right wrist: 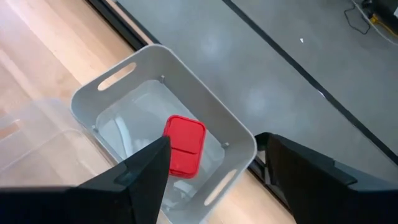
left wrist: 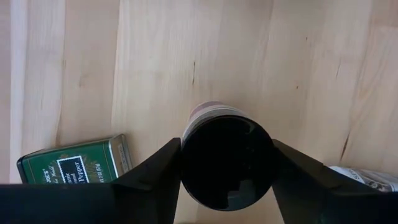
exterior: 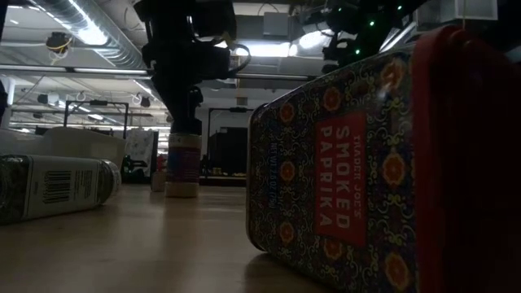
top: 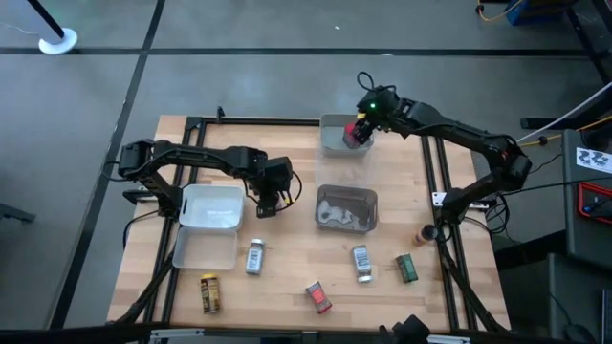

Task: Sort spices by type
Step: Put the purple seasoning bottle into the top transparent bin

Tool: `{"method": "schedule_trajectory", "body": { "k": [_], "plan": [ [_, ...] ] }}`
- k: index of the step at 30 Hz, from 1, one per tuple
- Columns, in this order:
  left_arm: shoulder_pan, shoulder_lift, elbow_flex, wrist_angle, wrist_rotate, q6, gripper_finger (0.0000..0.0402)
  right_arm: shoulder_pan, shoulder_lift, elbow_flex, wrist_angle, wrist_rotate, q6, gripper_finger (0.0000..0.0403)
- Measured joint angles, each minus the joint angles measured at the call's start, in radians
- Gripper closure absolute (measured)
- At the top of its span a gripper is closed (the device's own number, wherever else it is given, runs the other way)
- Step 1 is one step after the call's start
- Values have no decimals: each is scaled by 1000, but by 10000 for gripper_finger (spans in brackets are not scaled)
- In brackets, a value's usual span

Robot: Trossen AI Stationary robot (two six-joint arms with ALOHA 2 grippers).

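Dark-lidded jar pinched at cap by left claw: rigid, light, slick (top-heavy). Right claw spread above red box.

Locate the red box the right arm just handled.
The red box lies inside the grey bin at the table's far edge, directly below the right gripper, whose jaws are open.

Bare wood lies open between the left trays and the middle tray. The left gripper stands there on a jar. Along the front, spices lie well apart, like the red tin.
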Motion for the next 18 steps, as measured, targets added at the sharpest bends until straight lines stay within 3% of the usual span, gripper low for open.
{"method": "schedule_trajectory", "body": {
  "k": [8,18],
  "plan": [
    [0,1,22,-20,0,4,213,0,-96,0,-85,0,1,133],
    [20,1,237,-86,0,128,213,0,-214,0,-226,-34,44,133]
  ]
}}
